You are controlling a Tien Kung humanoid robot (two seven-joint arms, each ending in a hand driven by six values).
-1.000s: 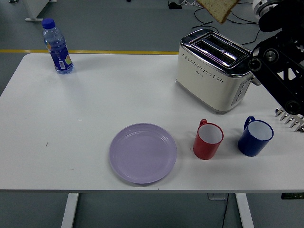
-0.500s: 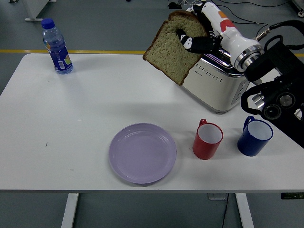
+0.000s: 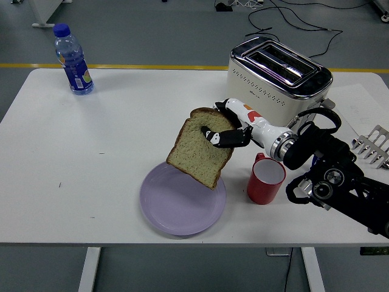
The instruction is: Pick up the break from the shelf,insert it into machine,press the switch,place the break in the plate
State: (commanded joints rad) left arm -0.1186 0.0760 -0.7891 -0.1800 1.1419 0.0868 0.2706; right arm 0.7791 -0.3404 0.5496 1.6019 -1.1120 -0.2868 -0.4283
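Note:
My right hand (image 3: pixel 223 129) comes in from the right and is shut on a slice of bread (image 3: pixel 199 148). The slice hangs tilted, its lower corner just over the far right part of the lilac plate (image 3: pixel 173 204); I cannot tell if it touches. The cream and chrome toaster (image 3: pixel 275 83) stands behind the hand at the back right, both slots bare. My left hand is out of view.
A red mug (image 3: pixel 265 179) stands just right of the plate, under my right forearm (image 3: pixel 331 176). A water bottle (image 3: pixel 72 59) stands at the far left corner. A metal rack (image 3: pixel 372 146) shows at the right edge. The blue mug is hidden behind the arm.
My right hand has carried the bread down and leftward, from above the toaster to just over the plate. The forearm now covers the blue mug.

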